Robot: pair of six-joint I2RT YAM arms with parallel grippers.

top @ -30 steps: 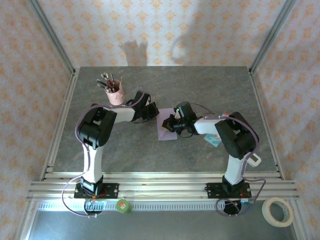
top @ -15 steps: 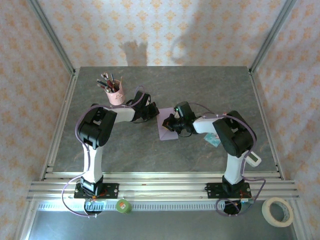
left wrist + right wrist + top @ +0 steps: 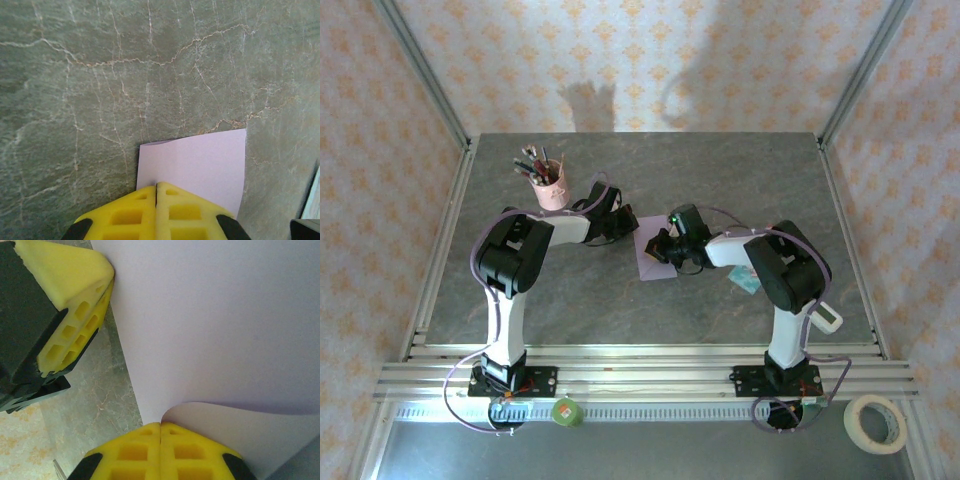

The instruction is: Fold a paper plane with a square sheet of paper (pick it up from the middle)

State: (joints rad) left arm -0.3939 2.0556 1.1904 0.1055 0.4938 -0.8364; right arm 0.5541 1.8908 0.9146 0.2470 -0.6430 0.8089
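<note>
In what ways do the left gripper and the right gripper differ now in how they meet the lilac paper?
The left gripper sits shut at an edge of the square sheet of pale lilac paper, which lies nearly flat there; the right gripper sits shut where a flap curls up, seemingly pinching it. In the top view the left gripper reaches in from the left, the right gripper from the right. Both are shut, with yellow fingers.

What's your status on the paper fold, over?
Left gripper shut, tips at edge of square sheet of paper. Right gripper shut on it, paper curling up there. Pink pen cup and teal packet stand apart from it.
</note>
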